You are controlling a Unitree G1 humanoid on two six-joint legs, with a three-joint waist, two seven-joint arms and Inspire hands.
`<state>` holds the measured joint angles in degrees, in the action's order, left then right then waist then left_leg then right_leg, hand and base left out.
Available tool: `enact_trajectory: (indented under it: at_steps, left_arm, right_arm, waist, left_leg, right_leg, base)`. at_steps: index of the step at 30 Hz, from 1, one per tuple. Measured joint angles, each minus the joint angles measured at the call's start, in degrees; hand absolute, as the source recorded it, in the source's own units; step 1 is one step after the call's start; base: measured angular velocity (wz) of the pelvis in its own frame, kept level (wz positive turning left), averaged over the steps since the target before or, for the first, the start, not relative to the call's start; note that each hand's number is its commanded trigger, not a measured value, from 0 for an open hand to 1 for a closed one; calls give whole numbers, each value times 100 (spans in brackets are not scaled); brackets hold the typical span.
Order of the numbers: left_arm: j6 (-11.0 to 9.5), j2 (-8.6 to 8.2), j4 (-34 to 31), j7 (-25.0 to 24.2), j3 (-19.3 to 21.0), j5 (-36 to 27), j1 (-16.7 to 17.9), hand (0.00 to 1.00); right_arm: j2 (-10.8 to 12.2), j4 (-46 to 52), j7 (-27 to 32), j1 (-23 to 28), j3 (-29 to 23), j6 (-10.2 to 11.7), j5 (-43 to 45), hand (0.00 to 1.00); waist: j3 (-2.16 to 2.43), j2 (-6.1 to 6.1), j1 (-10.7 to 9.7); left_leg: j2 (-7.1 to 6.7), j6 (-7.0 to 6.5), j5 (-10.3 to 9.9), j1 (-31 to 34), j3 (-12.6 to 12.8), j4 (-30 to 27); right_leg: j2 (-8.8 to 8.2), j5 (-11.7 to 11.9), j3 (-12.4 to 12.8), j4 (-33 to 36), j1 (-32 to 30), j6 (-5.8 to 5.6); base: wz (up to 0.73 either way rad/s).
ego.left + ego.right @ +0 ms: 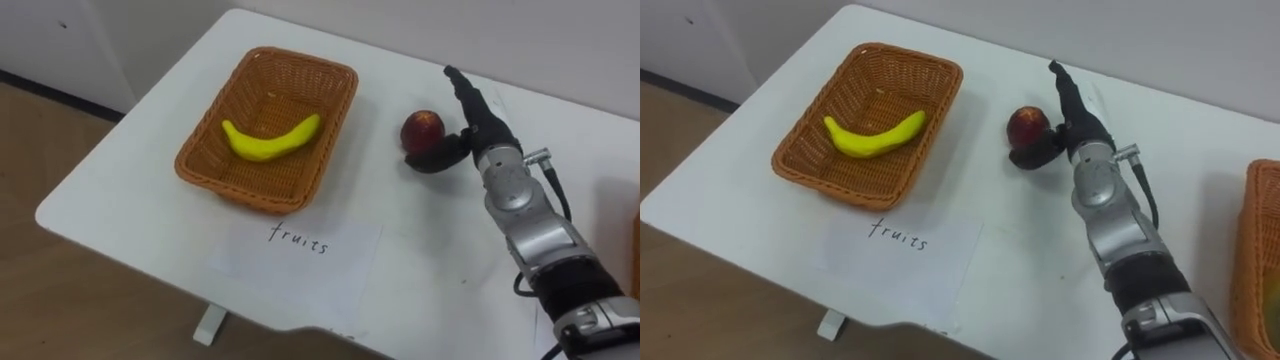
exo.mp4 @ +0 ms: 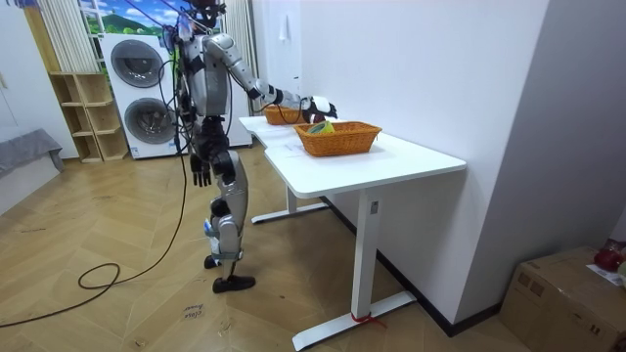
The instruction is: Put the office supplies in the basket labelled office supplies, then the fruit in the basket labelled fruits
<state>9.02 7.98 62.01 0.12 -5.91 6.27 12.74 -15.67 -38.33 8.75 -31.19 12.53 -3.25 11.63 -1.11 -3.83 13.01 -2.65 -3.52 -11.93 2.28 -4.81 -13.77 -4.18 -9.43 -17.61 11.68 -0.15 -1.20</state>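
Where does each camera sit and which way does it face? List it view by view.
Left eye view: on the robot's head, looking down at the table, fruit basket and banana; right hand and forearm beside the apple.
Right eye view: same head, same downward look; a second basket at right.
Room view: standing off in the room, facing the whole robot at the table; left hand hangs.
Shared: both eye views show one scene.

You're in a home-style room: two stacked washing machines (image 2: 138,68) beside a wooden shelf (image 2: 83,101), a herringbone wood floor (image 2: 98,230), a white tabletop (image 2: 411,156) along the wall, and a cardboard box (image 2: 562,298).
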Motion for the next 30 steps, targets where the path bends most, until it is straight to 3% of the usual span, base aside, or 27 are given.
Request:
enact_trajectory:
  at_steps: [6, 12, 24, 30]
  left_arm:
    - [-16, 34, 104, -74, -1, 2, -17, 0]
    - [48, 51, 110, -76, -5, -4, -18, 0]
    - [50, 73, 116, -56, 1, -117, -70, 0]
    - [44, 72, 210, -69, -2, -123, -71, 0]
  right_arm:
    - [0, -7, -14, -1, 0, 0, 65, 0]
    - [-1, -225, -126, -37, -3, -17, 95, 0]
    - [-3, -309, -415, -74, -4, -32, 222, 0]
    - [-3, -465, -511, -80, -3, -32, 231, 0]
  waist:
    - [-2, -32, 6]
    - [-59, 66, -26]
    - [-44, 92, -10]
    - [-8, 128, -3]
  left_leg:
    - [-8, -1, 0, 0, -9, -32]
    - [-2, -1, -2, 16, -22, 15]
    - [-2, 2, 1, 2, -10, -17]
    - [-1, 2, 1, -3, -10, -47]
  right_leg:
    - [-6, 0, -9, 2, 32, 0]
    - [8, 6, 4, 11, 48, 9]
    - [5, 6, -1, -13, 28, 9]
    - [3, 7, -2, -11, 47, 9]
  base:
    - [1]
    - [1]
    - [0]
    - [0]
